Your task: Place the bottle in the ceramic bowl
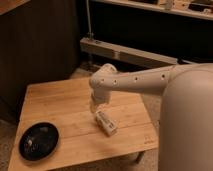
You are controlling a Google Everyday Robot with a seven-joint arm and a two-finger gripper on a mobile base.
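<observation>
The bottle (105, 123) lies on its side on the wooden table (60, 107), right of centre, pale with a whitish label. The ceramic bowl (39, 140) is black and glossy and sits at the table's front left corner, empty. My gripper (96, 107) hangs from the white arm directly above the bottle's far end, close to it. The arm reaches in from the right.
The table's right edge lies just right of the bottle. A dark wall and a metal rail (125, 52) stand behind the table. My white arm (187, 125) fills the right side of the view.
</observation>
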